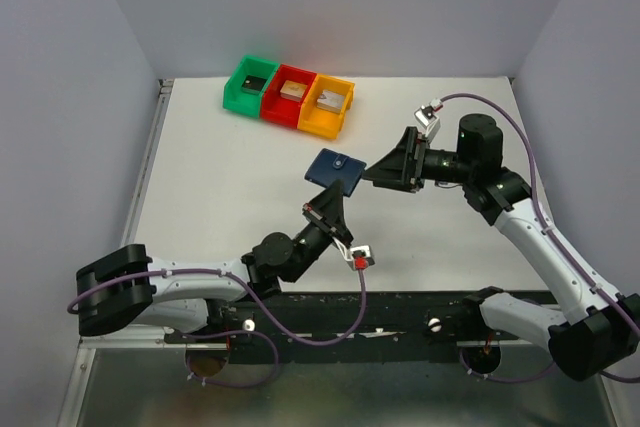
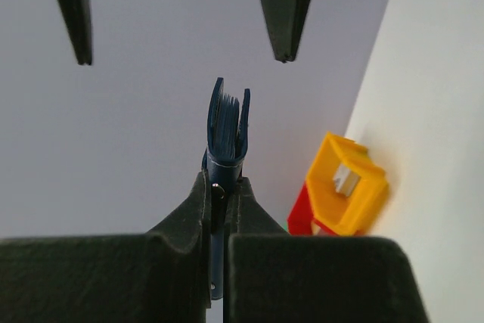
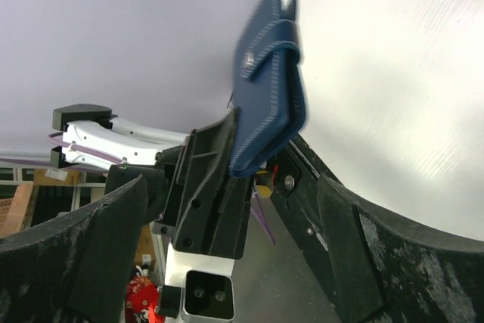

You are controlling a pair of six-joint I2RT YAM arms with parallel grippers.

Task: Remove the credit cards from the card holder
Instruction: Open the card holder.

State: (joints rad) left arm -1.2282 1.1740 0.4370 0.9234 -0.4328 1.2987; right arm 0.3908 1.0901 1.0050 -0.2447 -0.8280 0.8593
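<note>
Card holder (image 1: pixel 336 169) juts from the left gripper (image 1: pixel 325 206), clamped tight. Right gripper (image 1: pixel 370 174) gapes wide just beside it.

Pale grey links (image 1: pixel 190 285), black joints and purple cables (image 1: pixel 478 96) lead to the black left hand (image 1: pixel 325 205) and right hand (image 1: pixel 378 165).

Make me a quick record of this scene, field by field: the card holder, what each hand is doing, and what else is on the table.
card holder: dark blue, looks closed, held up off the table
left hand: shut on the card holder's lower edge
right hand: open, close beside the card holder, not gripping it
credit cards: none visible outside the card holder
green bin, red bin, orange bin: in a row at the far side, a small block in each
</note>
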